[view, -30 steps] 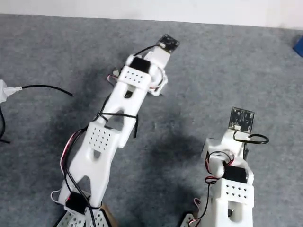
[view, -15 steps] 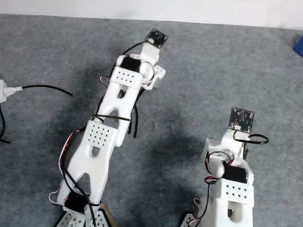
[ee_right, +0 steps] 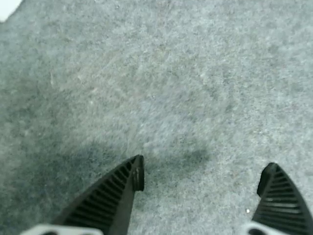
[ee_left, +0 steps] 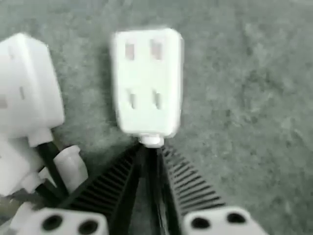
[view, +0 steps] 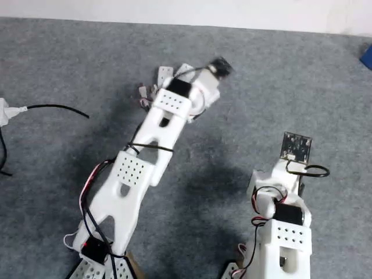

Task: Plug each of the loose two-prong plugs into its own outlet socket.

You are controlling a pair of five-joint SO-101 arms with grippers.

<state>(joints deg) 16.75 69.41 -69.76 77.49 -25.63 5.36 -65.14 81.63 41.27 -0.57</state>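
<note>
A white socket block [ee_left: 146, 83] with two pairs of slots lies on the grey carpet just past my left gripper [ee_left: 149, 147]. The black fingers meet at the block's small stub end and look shut on it. A second white block [ee_left: 27, 88] with a dark cord sits close beside it. From above, white pieces [view: 165, 74] peek out beside the left arm's wrist [view: 200, 90]. A loose white plug [view: 4, 110] with a black cable [view: 52, 107] lies at the far left edge. My right gripper [ee_right: 200, 183] hangs open over bare carpet.
The right arm [view: 285, 209] stands folded at the lower right. A blue object [view: 367, 57] touches the right edge. A pale strip [view: 186, 11] borders the carpet at the back. Grey carpet [view: 279, 87] stretches between and beyond the arms.
The left arm's wrist swung left, then back to the right and turned, uncovering white pieces at its left side. The right arm and the far-left plug stayed put.
</note>
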